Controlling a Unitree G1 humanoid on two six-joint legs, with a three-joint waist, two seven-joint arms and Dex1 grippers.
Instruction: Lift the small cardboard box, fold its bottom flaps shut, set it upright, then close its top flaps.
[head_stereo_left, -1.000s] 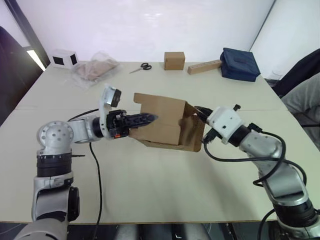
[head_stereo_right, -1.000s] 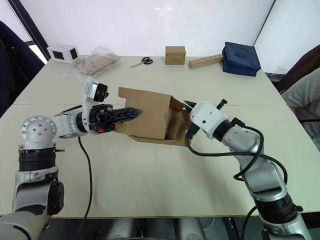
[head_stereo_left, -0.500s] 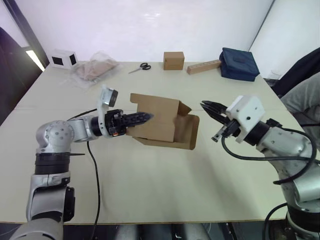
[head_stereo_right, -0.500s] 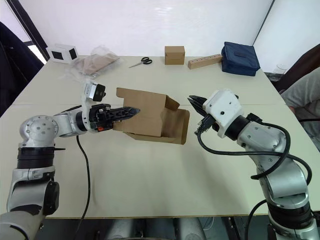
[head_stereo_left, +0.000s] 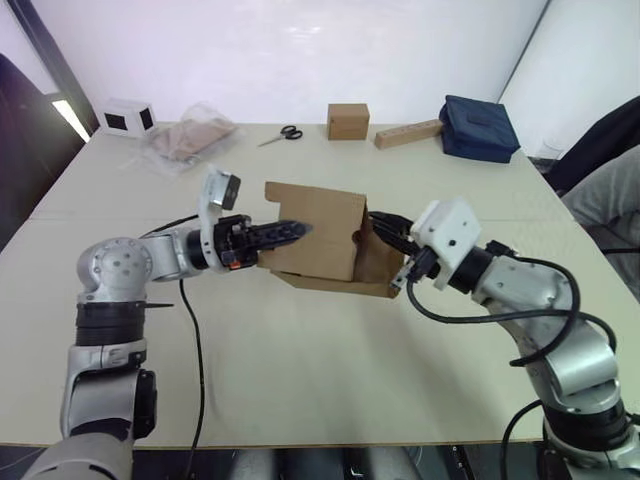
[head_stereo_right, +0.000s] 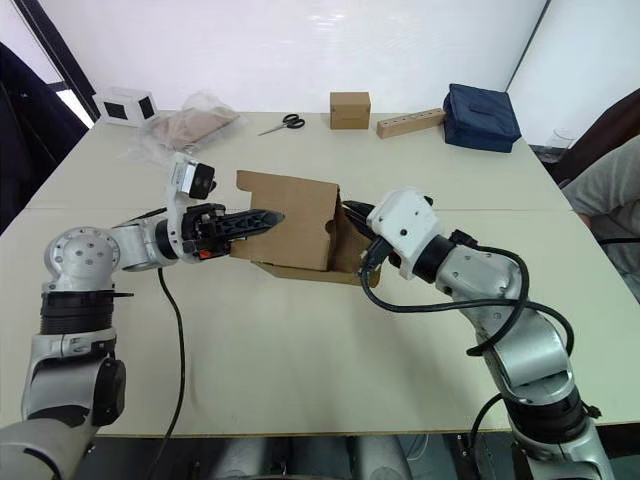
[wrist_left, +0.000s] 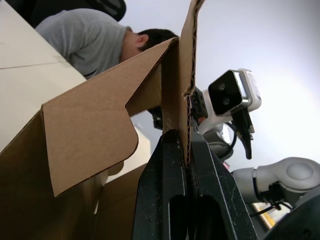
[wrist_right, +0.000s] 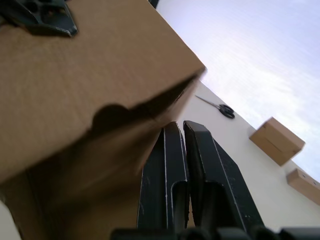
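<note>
A: From the head, we see the plain brown corrugated small cardboard box (head_stereo_left: 315, 232) held over the pale counter (head_stereo_left: 300, 380), between our two claws. The left claw (head_stereo_left: 292, 231) reaches across its near wall.

B: In the left wrist view, that claw pinches a cardboard panel edge (wrist_left: 186, 100), fingers (wrist_left: 165, 200) pressed on either side.

A: And the right claw (head_stereo_right: 352, 212)?

B: Its wrist view shows its fingers (wrist_right: 172, 170) pressed together, the box's open end just beside them.
</note>
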